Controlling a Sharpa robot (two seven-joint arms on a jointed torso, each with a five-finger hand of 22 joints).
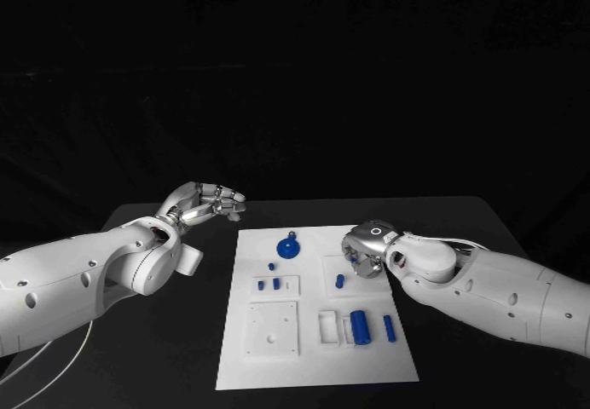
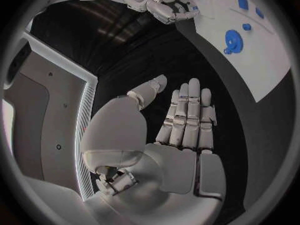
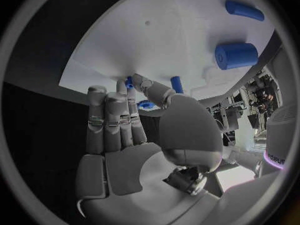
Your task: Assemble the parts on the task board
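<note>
Left hand: the left hand hovers over bare black table beyond the far left corner of the task board; in the left wrist view its fingers lie straight and side by side, thumb apart, with nothing in them.
Right hand: the right hand sits over the board's right edge, near the far right corner, fingers curled downward onto the board; something small and blue shows at its fingertips, but I cannot tell whether it is held or merely touched.
Board edges: the board lies lengthwise toward the robot, with a strip of black table open on each side of it.
Parts: a round blue ring piece lies near the far edge; a large blue cylinder and a slim blue peg lie side by side, apart, on the near right; small blue pegs stand mid-board.
Open room: the board's near strip is plain white.
</note>
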